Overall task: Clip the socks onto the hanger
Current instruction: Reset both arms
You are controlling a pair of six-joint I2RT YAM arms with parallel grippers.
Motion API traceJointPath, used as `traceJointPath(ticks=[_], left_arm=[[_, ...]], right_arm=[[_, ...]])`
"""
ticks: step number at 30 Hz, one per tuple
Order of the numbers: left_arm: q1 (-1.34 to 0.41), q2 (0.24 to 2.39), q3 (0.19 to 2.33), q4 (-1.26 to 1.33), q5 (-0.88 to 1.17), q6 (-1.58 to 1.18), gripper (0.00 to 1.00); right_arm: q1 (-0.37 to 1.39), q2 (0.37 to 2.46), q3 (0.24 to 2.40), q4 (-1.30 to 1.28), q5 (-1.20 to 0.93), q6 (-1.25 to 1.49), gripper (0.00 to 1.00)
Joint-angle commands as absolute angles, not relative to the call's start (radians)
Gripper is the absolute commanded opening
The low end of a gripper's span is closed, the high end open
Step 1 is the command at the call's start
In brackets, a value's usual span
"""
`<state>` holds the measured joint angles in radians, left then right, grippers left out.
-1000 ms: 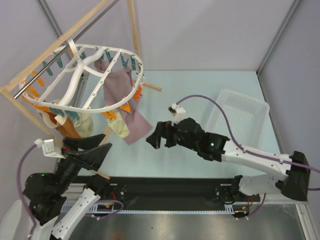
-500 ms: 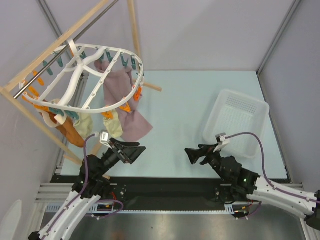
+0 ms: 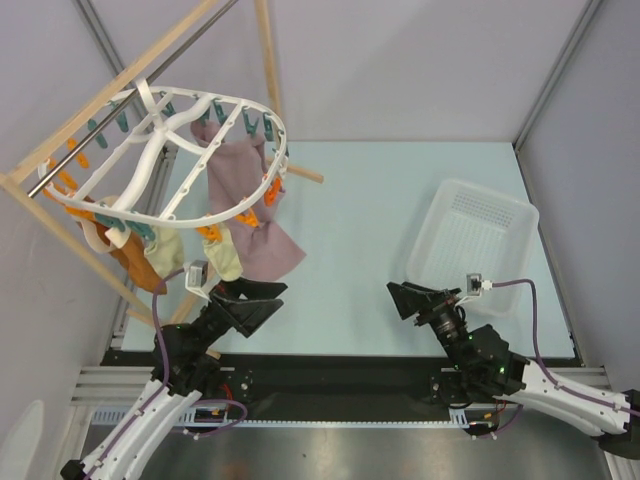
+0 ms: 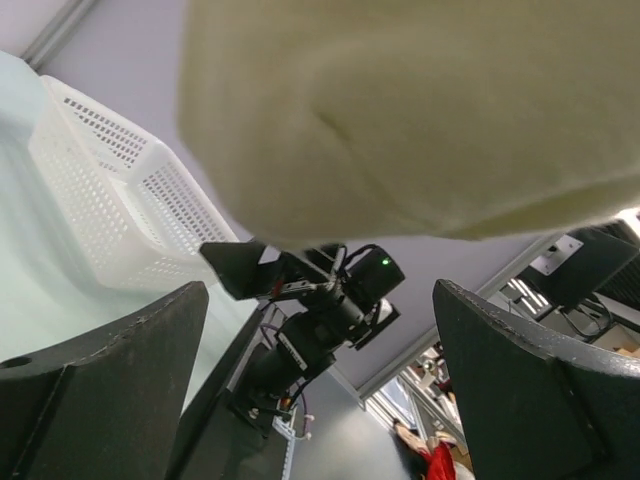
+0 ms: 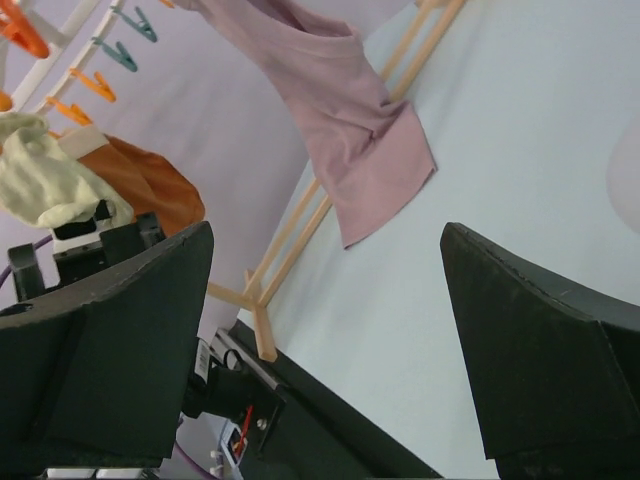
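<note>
The white oval hanger (image 3: 160,140), rimmed with teal and orange pegs, hangs from a wooden rack at the upper left. Two cream socks (image 3: 228,258) (image 3: 166,250) hang from pegs on its near rim. My left gripper (image 3: 266,300) is open and empty, just below and near the right-hand sock. In the left wrist view that sock (image 4: 420,110) fills the top, above the open left gripper (image 4: 320,400). My right gripper (image 3: 398,300) is open and empty, low near the table's front. In the right wrist view the right gripper (image 5: 325,350) faces the rack, with a sock (image 5: 50,180) at far left.
A mauve-pink cloth (image 3: 252,200) and an orange-brown cloth (image 3: 125,258) also hang from the hanger. The wooden rack (image 3: 130,70) has legs on the table (image 5: 290,250). A white perforated basket (image 3: 475,245) stands at the right; it also shows in the left wrist view (image 4: 110,200).
My right gripper has drawn back from beside the mauve cloth to the near right. My left gripper has swung from the far left to under the right-hand sock.
</note>
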<state>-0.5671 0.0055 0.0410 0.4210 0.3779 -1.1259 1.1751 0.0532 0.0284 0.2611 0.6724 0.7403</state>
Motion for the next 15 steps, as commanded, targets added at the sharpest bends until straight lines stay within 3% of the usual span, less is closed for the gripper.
traceJointPath(ticks=[1, 9, 15], left_arm=[[-0.568, -0.14, -0.187, 0.494, 0.411, -1.175, 1.0], [-0.568, -0.138, -0.183, 0.44, 0.411, -1.157, 1.0], [-0.569, -0.138, -0.184, 0.44, 0.419, -1.164, 1.0]], right_arm=[[1.186, 0.06, -0.086, 0.131, 0.779, 0.902, 1.0], [1.269, 0.066, -0.083, 0.018, 0.891, 0.997, 1.0], [1.273, 0.057, -0.083, 0.028, 0.848, 0.999, 1.0]])
